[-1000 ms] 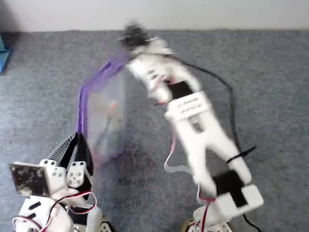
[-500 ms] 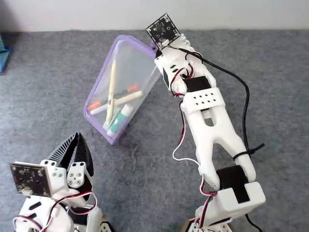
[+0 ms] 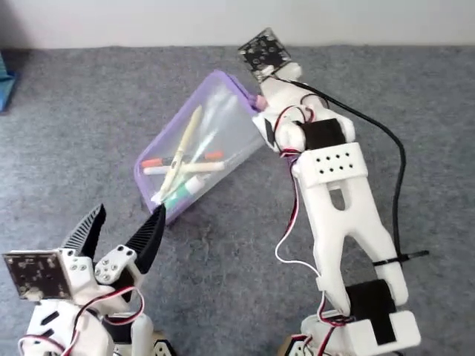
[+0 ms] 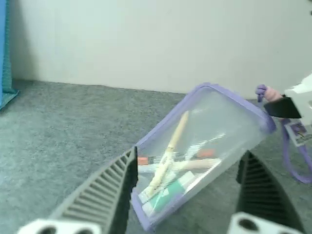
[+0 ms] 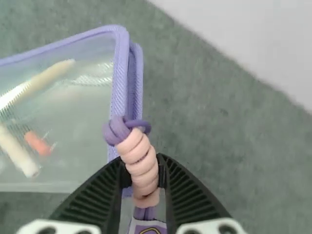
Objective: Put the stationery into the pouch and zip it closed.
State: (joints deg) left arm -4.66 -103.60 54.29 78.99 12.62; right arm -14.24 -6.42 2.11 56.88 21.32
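Purple-edged pouch [image 3: 200, 148] over grey carpet [image 3: 74, 111], right end effector [image 5: 140, 165] pinching its pink pull [image 5: 139, 146], left end effector [image 3: 130, 215] spread wide

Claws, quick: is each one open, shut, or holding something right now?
Left gripper: open, holding nothing, beside the pouch.
Right gripper: shut on the pouch's pink zip pull.

Grey carpet [image 3: 82, 104], white wall [image 3: 111, 22] behind, blue object [image 3: 3, 81] at edge

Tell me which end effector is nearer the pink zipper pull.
Right. Right end effector: shut on the pink zipper pull. Left end effector: open, by the pouch's opposite end.
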